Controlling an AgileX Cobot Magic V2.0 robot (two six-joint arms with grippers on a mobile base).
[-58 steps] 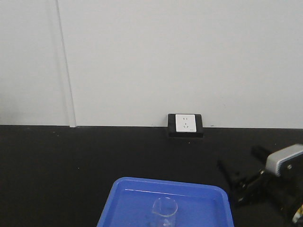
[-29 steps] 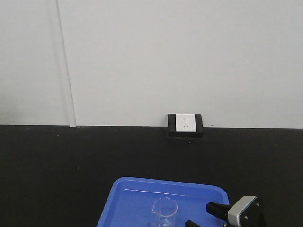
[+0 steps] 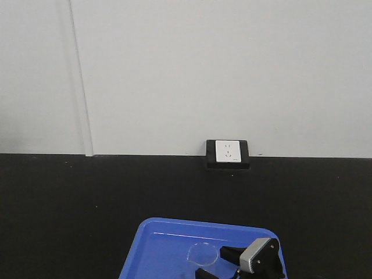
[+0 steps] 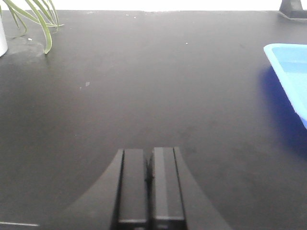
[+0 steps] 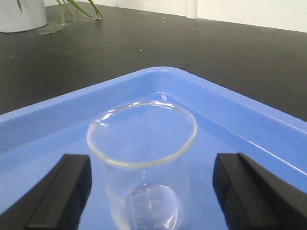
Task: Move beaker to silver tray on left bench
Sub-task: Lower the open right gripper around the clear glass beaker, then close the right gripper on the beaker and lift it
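**A:** How do the right jaws stand?

**B:** Wide open, one on each side of the beaker (image 5: 142,158). They hold nothing and, as far as I can see, touch no glass. The left jaws are pressed together and empty, over bare bench (image 4: 144,81).

**A:** And the beaker?

**B:** It stands upright in the blue tray (image 5: 225,112), clear of the rim. It looks empty.

**A:** So what could go wrong?

**B:** If the jaws close off-centre, one reaches the glass first and pushes it. The beaker could then slide on the smooth plastic or tip over. The glass is slick and thin, so a grip that is too light may let it slip on the lift. Too hard a grip might crack it. A lift that is too low could knock its base against the tray's raised rim.

**A:** And the silver tray?

**B:** It isn't in any view, so I can't judge the carry to it.
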